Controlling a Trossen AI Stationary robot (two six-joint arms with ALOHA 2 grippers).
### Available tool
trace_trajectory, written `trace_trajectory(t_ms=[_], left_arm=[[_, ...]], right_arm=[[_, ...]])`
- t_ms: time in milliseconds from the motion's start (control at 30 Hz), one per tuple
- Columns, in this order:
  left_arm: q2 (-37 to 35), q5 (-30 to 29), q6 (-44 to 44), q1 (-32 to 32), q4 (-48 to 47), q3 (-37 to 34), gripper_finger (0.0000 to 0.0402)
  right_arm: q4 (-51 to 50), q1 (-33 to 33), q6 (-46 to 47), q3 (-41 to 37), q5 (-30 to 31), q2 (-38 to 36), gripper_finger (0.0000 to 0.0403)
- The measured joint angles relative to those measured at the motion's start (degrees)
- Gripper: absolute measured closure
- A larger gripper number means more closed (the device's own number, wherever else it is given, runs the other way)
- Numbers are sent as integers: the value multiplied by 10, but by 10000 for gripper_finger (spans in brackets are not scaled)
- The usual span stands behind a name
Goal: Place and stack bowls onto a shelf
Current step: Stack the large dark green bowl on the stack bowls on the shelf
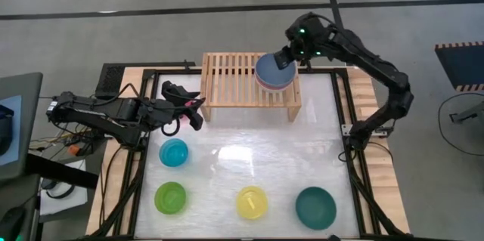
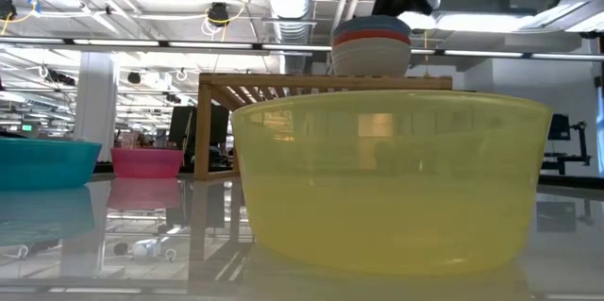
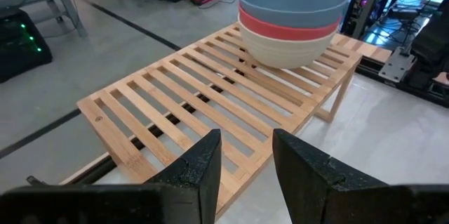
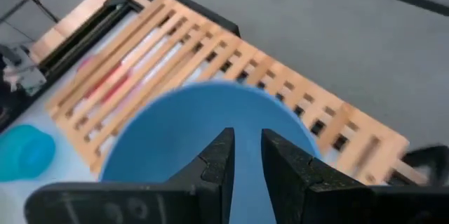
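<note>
No legible writing. Glossy white counter [image 1: 249, 131]; open workshop behind. Right gripper [image 1: 283, 58] jaws grasp blue bowl [image 1: 274, 69] rim on shelf [image 1: 234, 82]; left gripper [image 1: 198, 112] jaws mostly closed.

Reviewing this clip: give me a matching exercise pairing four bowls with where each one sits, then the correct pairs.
Bowls:
1. dark blue bowl
2. teal bowl
3. pink bowl
4. white bowl

Places:
A. on the table, nearest the left gripper
B. bottom of the stack on the shelf
C. top of the stack, under the right gripper
D. on the table, right end of the front row

Pairs: 1-C, 2-D, 3-A, 4-B
</note>
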Motion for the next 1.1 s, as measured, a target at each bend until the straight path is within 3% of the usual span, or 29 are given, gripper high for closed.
trace_trajectory(t_ms=[167,333,500,667,900,1100], left_arm=[[1,5,0,0,17,0,288],[23,21,2,5,71,-1,288],[75,107,46,17,209,0,287],[132,178,32,17,317,0,287],[176,206,-52,2,348,0,287],[197,186,-95,-19,346,0,287]], right_arm=[[-50,54,0,-47,-2,-76,306],[-60,161,51,-154,-3,-158,305],[-91,299,100,-270,-8,-205,285],[-112,432,192,-374,-58,-226,230],[10,637,290,-489,-61,-226,161],[113,708,335,-556,-30,-190,163]])
